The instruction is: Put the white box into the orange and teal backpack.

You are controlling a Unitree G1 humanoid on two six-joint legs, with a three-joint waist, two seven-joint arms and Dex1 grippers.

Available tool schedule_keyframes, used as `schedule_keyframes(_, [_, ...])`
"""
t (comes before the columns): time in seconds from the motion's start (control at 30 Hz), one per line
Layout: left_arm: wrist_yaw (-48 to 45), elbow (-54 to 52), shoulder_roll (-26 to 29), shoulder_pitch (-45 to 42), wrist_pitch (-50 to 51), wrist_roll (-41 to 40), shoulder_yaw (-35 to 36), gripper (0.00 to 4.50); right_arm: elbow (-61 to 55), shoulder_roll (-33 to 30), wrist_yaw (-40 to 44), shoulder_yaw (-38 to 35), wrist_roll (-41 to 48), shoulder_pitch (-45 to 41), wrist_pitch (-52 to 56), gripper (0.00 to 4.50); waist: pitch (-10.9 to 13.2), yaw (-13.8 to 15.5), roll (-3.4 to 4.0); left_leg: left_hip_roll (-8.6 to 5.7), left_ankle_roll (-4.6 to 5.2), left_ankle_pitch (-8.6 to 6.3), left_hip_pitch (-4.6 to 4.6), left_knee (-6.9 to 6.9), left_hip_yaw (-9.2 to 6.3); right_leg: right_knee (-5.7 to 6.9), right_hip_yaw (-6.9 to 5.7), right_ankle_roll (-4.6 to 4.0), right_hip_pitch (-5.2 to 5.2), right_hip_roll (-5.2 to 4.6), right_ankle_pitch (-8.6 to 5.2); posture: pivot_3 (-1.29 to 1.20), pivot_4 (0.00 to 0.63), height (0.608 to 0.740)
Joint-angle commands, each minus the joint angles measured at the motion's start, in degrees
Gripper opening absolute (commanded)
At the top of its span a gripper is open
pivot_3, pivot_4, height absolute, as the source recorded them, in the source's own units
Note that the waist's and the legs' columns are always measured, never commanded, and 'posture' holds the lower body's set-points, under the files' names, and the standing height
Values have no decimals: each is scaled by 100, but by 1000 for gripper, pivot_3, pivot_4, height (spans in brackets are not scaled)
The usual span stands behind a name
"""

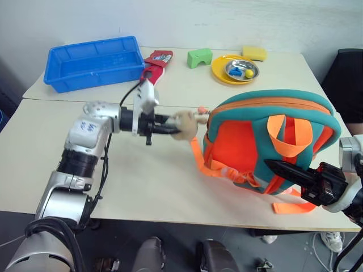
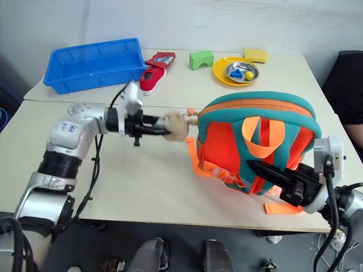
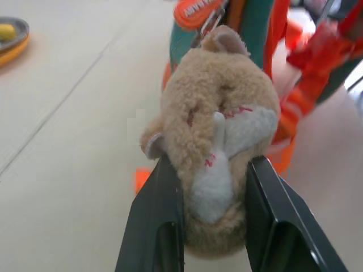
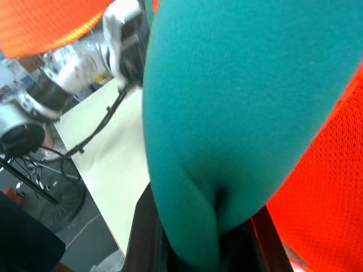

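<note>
At the backpack's flank, tray side: left gripper [image 3: 210,170] has its two black fingers pinching the beige plush toy [image 3: 218,113] that hangs off the orange and teal backpack [image 1: 255,141].
Backpack's near face: right gripper [image 1: 275,167] is pressed together on a fold of teal trim [image 4: 193,226], low on the bag by its orange straps.
Backpack: lies bulging on the table's near right part, zipper side up.
White box: I cannot tell where it is; it may be inside the swollen bag, which is only a judgement.
Step in hand: seems to be handling the bag itself.
Doing it well: the plush is a soft, dangling hold, so any pull should be gentle and in line with its tether; the trim grip gives the firmer hold for steadying or lifting.
Risk: the toy squashing out of the fingers, or the bag sliding toward the near edge.
Surface: pale table [image 1: 170,187], smooth, with a seam beyond the backpack.
Beyond the backpack: blue tray [image 1: 93,62], red item [image 1: 154,67], green block [image 1: 199,56], yellow plate [image 1: 221,71] bearing a metal bowl [image 1: 241,69], yellow sponge [image 1: 254,52].
Room: white wall [image 1: 227,22] behind; dark chair [image 1: 349,85] to the backpack's right.
</note>
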Motion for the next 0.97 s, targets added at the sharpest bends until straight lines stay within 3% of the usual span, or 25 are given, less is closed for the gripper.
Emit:
schedule_keyframes(0.03, [386,-169,-277,434,-808,845,-628,995,-4,43,119,-201,-23,-55,-202,0,0,3,0,0,1,0,0,-1,0,0,0,0,0,-1,0,0,150,740])
schedule_keyframes(0.23, [896,-14,-892,480,-734,1084,-642,995,46,18,61,-29,-434,-112,-184,0,-1,25,1,-2,31,-16,-2,5,-3,4,-2,0,1,-4,0,0,150,740])
schedule_keyframes(0.37, [420,-201,-654,485,-15,523,-198,2178,329,-213,326,-290,-750,116,-46,1320,-1,7,1,-1,30,-15,-1,4,-3,7,-3,0,1,-3,0,0,150,740])
schedule_keyframes(0.47, [4,-415,-282,549,319,132,135,3118,620,-367,740,-917,-980,497,-14,2330,-1,1,1,-1,27,-13,-3,-2,-2,6,-4,0,-4,-2,0,0,150,740])
schedule_keyframes(0.57, [-1115,-932,568,697,1181,-832,647,4110,1156,-662,1425,-2057,-1085,1033,254,3440,1,-28,4,0,14,-6,-1,-11,4,3,-1,0,-8,0,0,0,150,740])
schedule_keyframes(0.67, [-1445,-1014,1216,632,1612,-1194,1022,4500,1863,-997,2386,-3093,-1471,1630,396,4417,1,-16,5,2,13,-6,1,-18,3,-4,-4,-6,-6,2,-3,0,150,740])
schedule_keyframes(0.8, [-1467,-860,1674,474,1704,-1381,1488,4500,3024,-1462,2907,-3752,-2218,1748,166,4465,1,-1,4,-3,34,-18,12,-19,0,-12,-5,-7,10,-7,-4,0,150,740])
schedule_keyframes(0.97, [-1169,-1081,1620,619,1559,-1444,1721,4500,3715,-1439,2827,-3521,-2711,1229,-118,4465,1,-9,3,-6,35,-22,14,-23,0,-23,-5,-7,13,-11,-3,0,150,740])
